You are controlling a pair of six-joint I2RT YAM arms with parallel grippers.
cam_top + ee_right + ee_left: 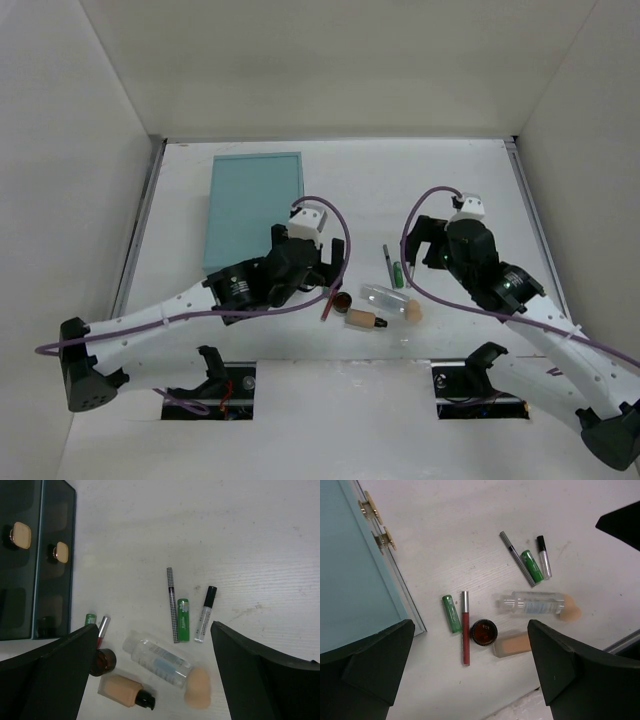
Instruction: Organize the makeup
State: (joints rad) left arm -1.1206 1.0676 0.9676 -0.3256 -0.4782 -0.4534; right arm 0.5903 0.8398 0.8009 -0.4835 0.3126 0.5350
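Both claws hang spread wide and empty above the bench [470,520]: the left claw [328,265] beside the teal box [350,575], the right claw [420,245] on the far side of the makeup. Near the box lie a green tube [451,613], a red pencil [465,628], a brown pot [484,632] and a beige bottle [512,644]. A peach sponge [570,611] touches the clear bottle [532,603]. Apart from these, a checkered pencil [516,558], a second green tube [532,566] and a black-capped clear tube [544,556] lie close together.

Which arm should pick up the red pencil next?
Probably the left. The left pincer is open right over the red pencil, beside the teal box. The right pincer, open too, hangs over the checked pencil, farther away.
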